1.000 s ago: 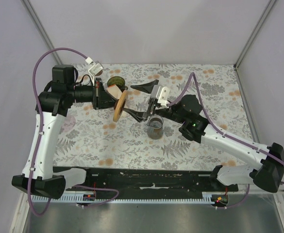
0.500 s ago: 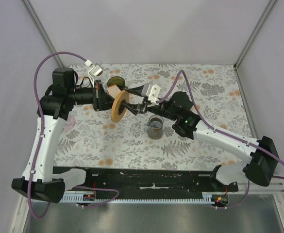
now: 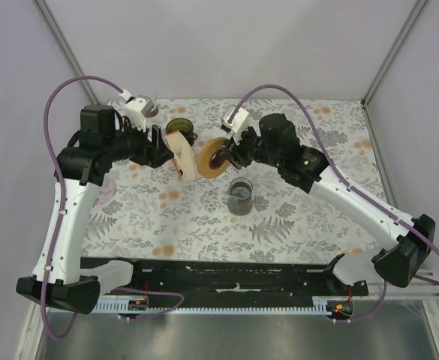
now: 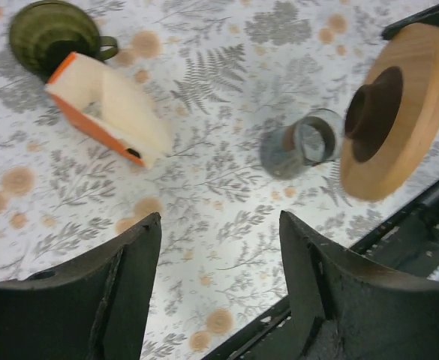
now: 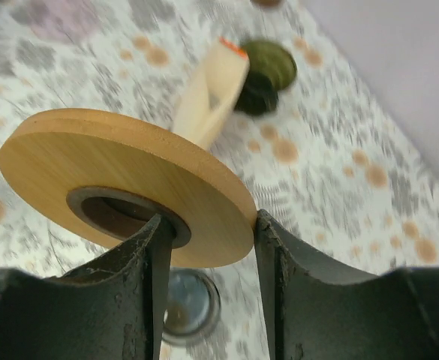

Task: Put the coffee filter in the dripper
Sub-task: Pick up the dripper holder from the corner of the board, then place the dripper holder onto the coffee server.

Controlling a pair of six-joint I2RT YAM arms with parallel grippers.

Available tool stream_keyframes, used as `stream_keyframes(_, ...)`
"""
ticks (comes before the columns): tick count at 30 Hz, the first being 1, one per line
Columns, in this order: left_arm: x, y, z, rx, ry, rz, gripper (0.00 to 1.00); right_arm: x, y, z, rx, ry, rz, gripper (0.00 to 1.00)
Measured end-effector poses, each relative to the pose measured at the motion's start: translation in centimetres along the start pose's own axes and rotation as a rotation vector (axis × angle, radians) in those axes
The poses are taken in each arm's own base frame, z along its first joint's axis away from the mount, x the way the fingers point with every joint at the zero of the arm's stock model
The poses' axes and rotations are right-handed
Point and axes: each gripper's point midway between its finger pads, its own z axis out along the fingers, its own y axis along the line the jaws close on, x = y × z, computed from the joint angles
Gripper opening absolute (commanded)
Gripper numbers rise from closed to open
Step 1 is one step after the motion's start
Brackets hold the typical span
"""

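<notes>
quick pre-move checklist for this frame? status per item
1. Right gripper clamped on wooden disc: ok.
2. Left gripper open, nothing between its fingers: ok.
3. Coffee filter inside green dripper: not ok, it lies on the table beside it.
4. Glass apart from both grippers: ok.
5. Disc off the left fingers: ok.

Left arm (image 3: 67, 214) is raised, with the wrist angled toward centre. The left gripper (image 4: 219, 225) is spread wide, with nothing between the fingers. Right arm (image 3: 354, 204) is extended forward and inward. The right gripper (image 5: 211, 221) is clamped on the rim of a wooden ring (image 5: 121, 161).
</notes>
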Motion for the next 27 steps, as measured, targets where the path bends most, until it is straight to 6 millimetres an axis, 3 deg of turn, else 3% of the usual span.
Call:
stream_keyframes(3, 0.3, 1.9, -0.2, -0.104, 0.016, 0.025, 0.70, 4.7, -2.3, -1.4, 0.060, 0.222, 0.051, 0.00)
stream_keyframes(8, 0.9, 3.7, -0.7, -0.201, 0.029, 0.064, 0.69, 11.5, -2.6, -2.3, 0.044, 0.552, 0.105, 0.00)
stream_keyframes(13, 2.1, 4.5, -1.1, -0.249, 0.049, 0.083, 0.68, 15.8, -2.7, -1.7, 0.020, 0.782, 0.129, 0.00)
stream_keyframes(18, 2.8, 5.0, -1.6, -0.283, 0.057, 0.107, 0.67, 16.9, -2.2, -2.7, -0.017, 0.873, 0.141, 0.00)
stream_keyframes(27, 2.6, 4.9, -2.0, -0.288, 0.048, 0.128, 0.67, 15.7, -1.8, -4.1, -0.055, 0.899, 0.137, 0.00)
